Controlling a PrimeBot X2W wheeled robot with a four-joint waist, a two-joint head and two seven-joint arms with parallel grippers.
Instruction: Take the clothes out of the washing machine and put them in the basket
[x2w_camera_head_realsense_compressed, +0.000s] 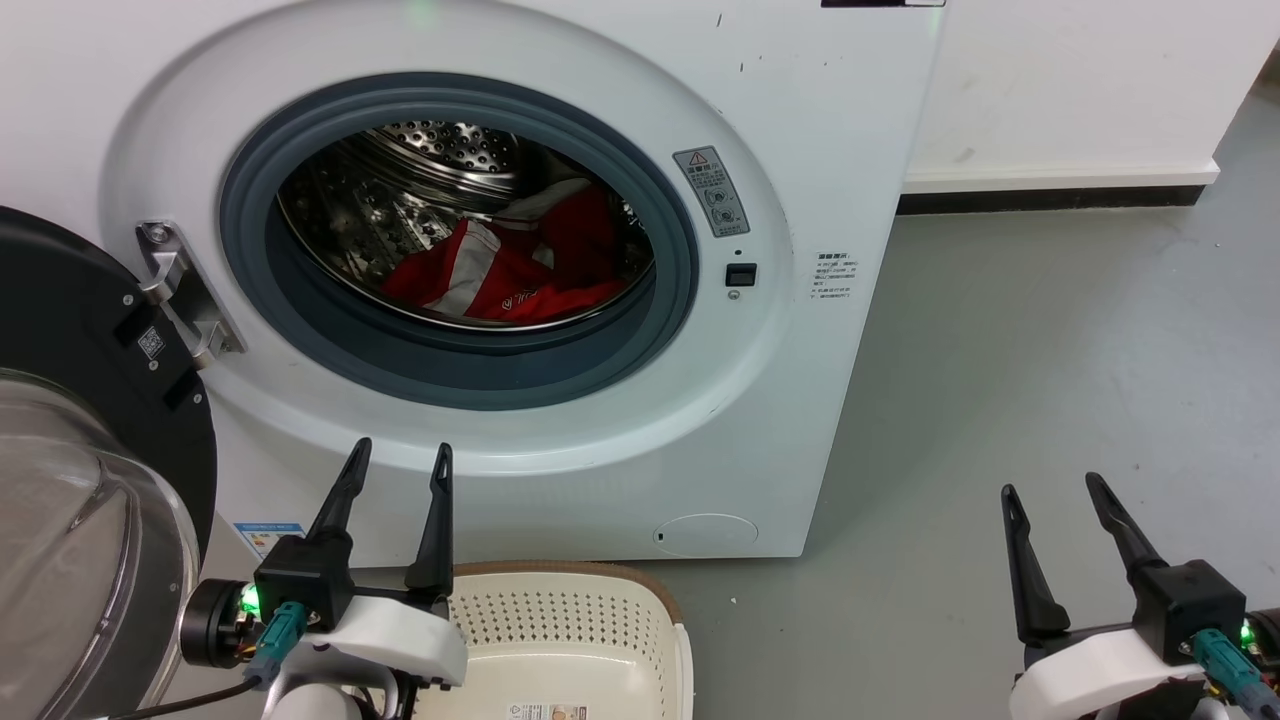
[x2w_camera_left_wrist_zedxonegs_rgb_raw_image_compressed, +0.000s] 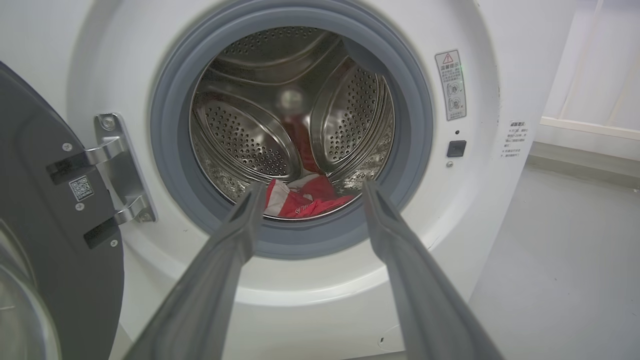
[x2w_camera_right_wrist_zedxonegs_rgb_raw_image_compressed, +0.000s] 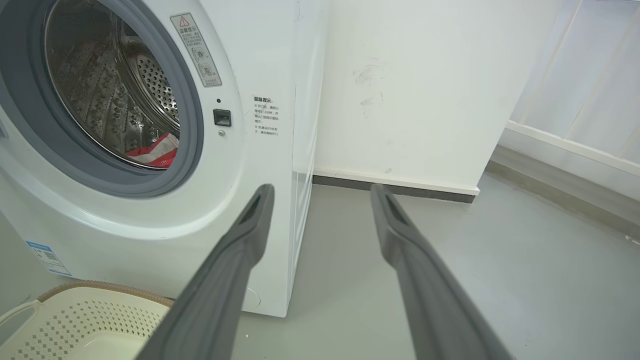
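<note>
One heap of red clothes (x2w_camera_head_realsense_compressed: 510, 270) with white and grey panels lies at the bottom of the steel drum (x2w_camera_head_realsense_compressed: 420, 170) of the washing machine (x2w_camera_head_realsense_compressed: 620, 470), behind its round grey-rimmed porthole. How many garments make up the heap cannot be told. The machine's single door (x2w_camera_head_realsense_compressed: 90, 420) stands swung open to the left of the porthole. Three stickers show on the machine's front: two to the right of the porthole and one blue at the lower left. One cream basket (x2w_camera_head_realsense_compressed: 560, 615) sits on the floor (x2w_camera_head_realsense_compressed: 1000, 350) just in front of the machine's base, below the porthole. The left gripper (x2w_camera_head_realsense_compressed: 400, 455) hangs before the machine's lower front, its two fingers spread apart. The right gripper (x2w_camera_head_realsense_compressed: 1050, 485) hangs over the floor to the right of the machine, its two fingers likewise apart.
</note>
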